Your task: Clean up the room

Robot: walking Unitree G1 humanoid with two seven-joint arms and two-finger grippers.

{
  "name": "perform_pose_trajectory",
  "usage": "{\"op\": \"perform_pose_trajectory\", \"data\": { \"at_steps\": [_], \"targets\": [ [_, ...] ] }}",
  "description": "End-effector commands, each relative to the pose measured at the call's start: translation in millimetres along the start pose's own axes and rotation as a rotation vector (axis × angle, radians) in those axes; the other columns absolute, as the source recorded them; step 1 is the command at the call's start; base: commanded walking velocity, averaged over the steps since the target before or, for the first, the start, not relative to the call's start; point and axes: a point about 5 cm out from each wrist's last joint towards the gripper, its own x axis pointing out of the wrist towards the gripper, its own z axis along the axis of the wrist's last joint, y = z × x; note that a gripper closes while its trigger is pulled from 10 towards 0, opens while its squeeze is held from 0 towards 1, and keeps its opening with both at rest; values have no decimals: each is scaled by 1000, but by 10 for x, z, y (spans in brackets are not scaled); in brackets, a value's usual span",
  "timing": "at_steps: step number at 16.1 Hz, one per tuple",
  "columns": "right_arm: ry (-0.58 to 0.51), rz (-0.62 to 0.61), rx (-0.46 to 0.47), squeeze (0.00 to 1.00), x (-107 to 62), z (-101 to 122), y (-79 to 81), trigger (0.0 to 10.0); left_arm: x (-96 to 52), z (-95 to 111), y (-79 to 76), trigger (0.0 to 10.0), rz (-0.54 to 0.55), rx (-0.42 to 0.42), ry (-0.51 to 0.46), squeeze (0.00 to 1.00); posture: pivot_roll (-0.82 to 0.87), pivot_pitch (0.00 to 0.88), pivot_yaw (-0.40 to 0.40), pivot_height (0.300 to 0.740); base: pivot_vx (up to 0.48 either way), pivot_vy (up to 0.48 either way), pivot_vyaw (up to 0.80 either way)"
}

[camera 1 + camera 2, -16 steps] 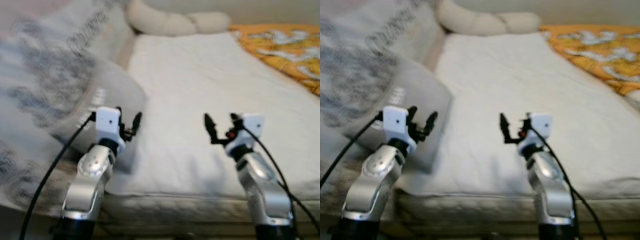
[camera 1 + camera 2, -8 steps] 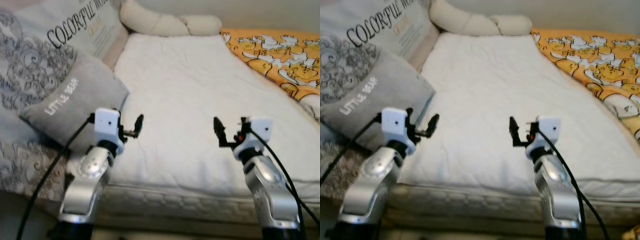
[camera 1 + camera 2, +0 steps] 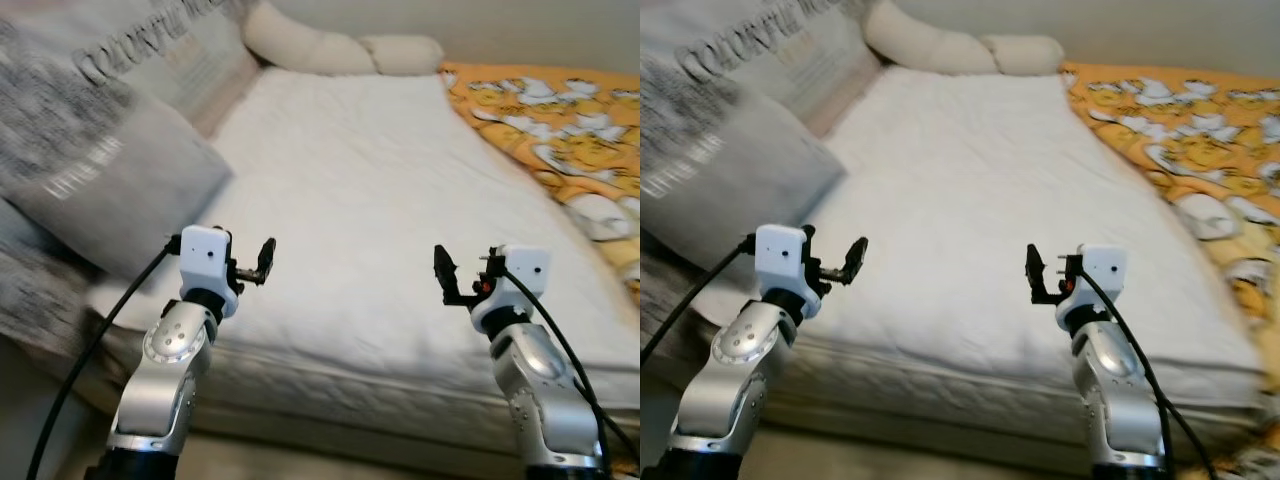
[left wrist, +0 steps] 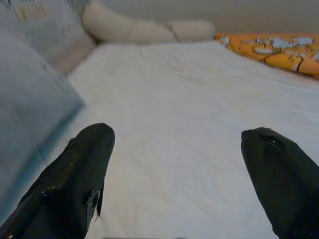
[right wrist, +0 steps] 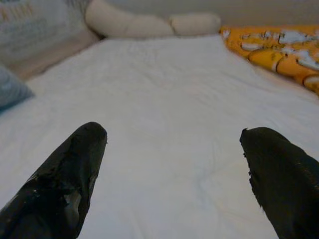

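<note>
Grey pillow [image 3: 110, 185] at 10 o'clock, slumped against the bigger printed cushion [image 3: 150, 60]. Left gripper [image 3: 255, 268] fingers apart, empty, over the white mattress [image 3: 370, 200]. Right gripper [image 3: 455, 285] spread too, empty. Orange blanket [image 3: 550, 120] bunched at 2 o'clock. Nothing grasped; tidying looks barely begun.

White mattress [image 3: 370, 180], grey lettered pillow [image 3: 110, 175], orange patterned blanket [image 3: 560, 110]
</note>
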Motion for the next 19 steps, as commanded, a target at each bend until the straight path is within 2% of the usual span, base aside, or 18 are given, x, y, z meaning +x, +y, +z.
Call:
{"op": "perform_pose_trajectory", "data": {
  "at_steps": [1,4,17,19],
  "targets": [
    [-5,4,0,1000,10,26,14,10000,9,17,14,10000,8,6,-5,1000,-108,0,12,740,0,-480,0],
    [-10,2,3,1000,22,51,-4,10000,23,13,-30,10000,2,-2,-7,1000,-112,0,10,740,0,-480,0],
    [10,-28,-23,1000,22,5,-105,10000,14,5,-35,10000,-4,21,-4,1000,-111,0,9,740,0,-480,0],
    [12,-29,-24,1000,21,-3,-112,10000,14,5,-31,10000,-3,23,-4,1000,-112,0,10,740,0,-480,456]
  ]
}}
